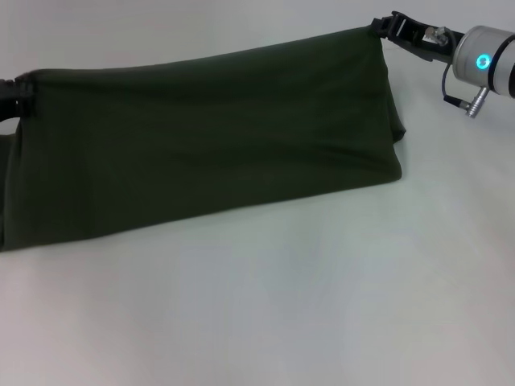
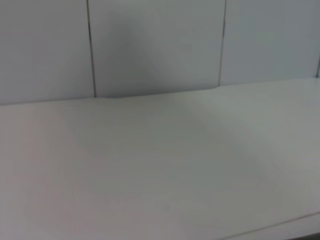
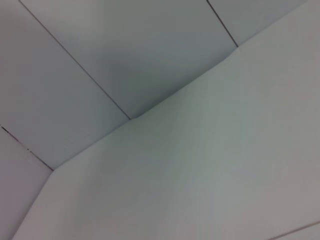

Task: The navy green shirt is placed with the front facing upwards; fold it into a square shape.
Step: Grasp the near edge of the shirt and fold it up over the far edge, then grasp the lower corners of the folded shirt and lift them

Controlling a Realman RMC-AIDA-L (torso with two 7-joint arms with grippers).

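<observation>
Shirt (image 1: 201,145): mid-fold, plain side showing, stretched between both grippers. Right gripper (image 1: 385,28) and left gripper (image 1: 18,88) each clamp a raised corner. Square not yet formed; further folds remain.

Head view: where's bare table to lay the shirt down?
Bare table spans the whole near side, below the navy green shirt. Smaller bare patch beyond its right end. The far side is taken: left claw and right claw hold it stretched.

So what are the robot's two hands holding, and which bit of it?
Both hold the dark olive-green cotton shirt by its top edge: the left gripper pinches one upper corner, the right gripper the other, and the cloth hangs between them.
</observation>
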